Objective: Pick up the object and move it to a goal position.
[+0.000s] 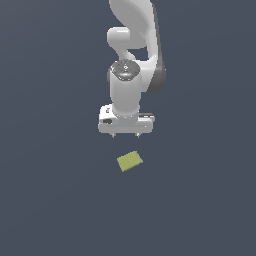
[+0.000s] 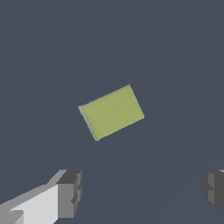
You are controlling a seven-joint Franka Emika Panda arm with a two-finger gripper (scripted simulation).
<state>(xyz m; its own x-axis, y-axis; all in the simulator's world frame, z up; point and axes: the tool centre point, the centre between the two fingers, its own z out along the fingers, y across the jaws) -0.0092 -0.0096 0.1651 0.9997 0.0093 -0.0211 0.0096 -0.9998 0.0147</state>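
Gripper (image 1: 126,135) jaws spread wide, holding nothing, yellow-green block (image 1: 130,161) untouched nearby

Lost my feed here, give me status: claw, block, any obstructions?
Claw open, empty, above the surface. Yellow-green block flat on the floor, untouched, lying skewed. Nothing in the way.

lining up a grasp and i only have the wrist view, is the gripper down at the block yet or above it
Observer: Above it. In the exterior view the gripper hangs clear of the block, not touching.
Operator: jaws open?
Observer: Yes, the fingertips stand apart with nothing between them.
Operator: centred over it?
Observer: From that camera the block lies below the gripper and slightly toward the exterior view's right, rotated relative to the hand.
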